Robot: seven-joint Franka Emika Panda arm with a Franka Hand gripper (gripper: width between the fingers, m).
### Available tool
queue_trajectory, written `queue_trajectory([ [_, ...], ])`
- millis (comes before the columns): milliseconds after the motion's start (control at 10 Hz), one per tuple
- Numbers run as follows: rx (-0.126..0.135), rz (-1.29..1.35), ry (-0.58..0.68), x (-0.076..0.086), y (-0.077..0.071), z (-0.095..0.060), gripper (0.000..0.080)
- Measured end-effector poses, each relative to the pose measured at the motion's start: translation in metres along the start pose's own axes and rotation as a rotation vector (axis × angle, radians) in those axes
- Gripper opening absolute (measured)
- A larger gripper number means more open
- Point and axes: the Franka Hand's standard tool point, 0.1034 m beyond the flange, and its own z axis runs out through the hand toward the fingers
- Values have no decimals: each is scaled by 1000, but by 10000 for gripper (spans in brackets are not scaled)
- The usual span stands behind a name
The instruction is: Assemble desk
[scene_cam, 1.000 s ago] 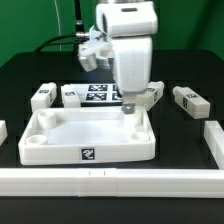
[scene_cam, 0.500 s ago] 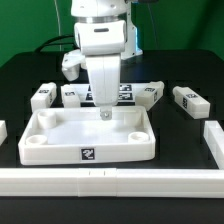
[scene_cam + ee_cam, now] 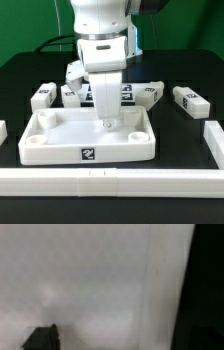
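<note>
Exterior view, white tray-like tabletop (image 3: 50,148), raised rim, tagged front wall, tool (image 3: 103,123) spread wide, seemingly empty, low over it.

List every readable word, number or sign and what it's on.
No readable words or numbers.
White plastic tray-like tabletop: front-wall black-and-white tag, a pattern, not text.
White square block legs: tags too small to read.
Marker board: tags partly hidden.
Wrist view: blurred, nothing legible.
</note>
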Motion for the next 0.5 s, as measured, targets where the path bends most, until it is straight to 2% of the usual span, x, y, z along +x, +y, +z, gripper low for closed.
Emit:
queue_trajectory([
  [100, 3, 0, 1, 0, 0, 2, 649],
  [200, 3, 0, 1, 2, 0, 2, 517],
  [300, 3, 1, 1, 1, 0, 2, 517],
  [500, 4, 2, 1, 1, -1, 3, 243],
])
